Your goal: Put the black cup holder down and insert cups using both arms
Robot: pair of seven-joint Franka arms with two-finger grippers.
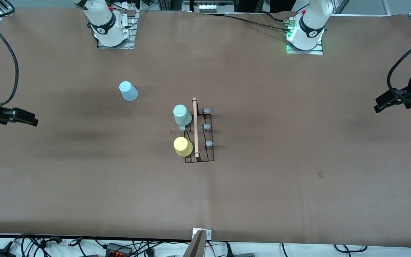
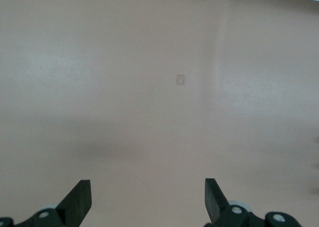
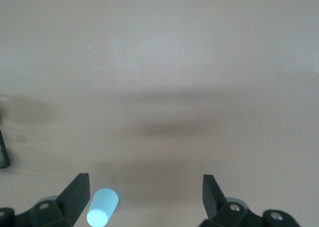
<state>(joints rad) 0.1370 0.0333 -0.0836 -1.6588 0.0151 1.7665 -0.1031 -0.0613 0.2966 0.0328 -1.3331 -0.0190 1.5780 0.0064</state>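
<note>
The black cup holder (image 1: pixel 200 134) stands at mid-table, its wooden rod handle (image 1: pixel 195 127) running toward the front camera; a mint green cup (image 1: pixel 182 115) and a yellow cup (image 1: pixel 182 146) sit inverted on pegs along the side toward the right arm's end, the yellow one nearer the camera; three grey-blue pegs (image 1: pixel 206 126) on the other side are bare. A light blue cup (image 1: pixel 128 91) stands upside down on the table, well apart from the rack, toward the right arm's end and farther from the camera.

The right gripper (image 3: pixel 144 197) hangs over the table's right-arm end, jaws spread wide, holding nothing; the left gripper (image 2: pixel 148 199) waits likewise over the left-arm end, jaws wide, empty.

Judgement: the blue cup looks light, thin-walled and smooth; it may tip or slip; a gentle pinch across its body near the base seems soundest. The wire rack appears stiff but light and liable to shift; the handle is its natural hold.
</note>
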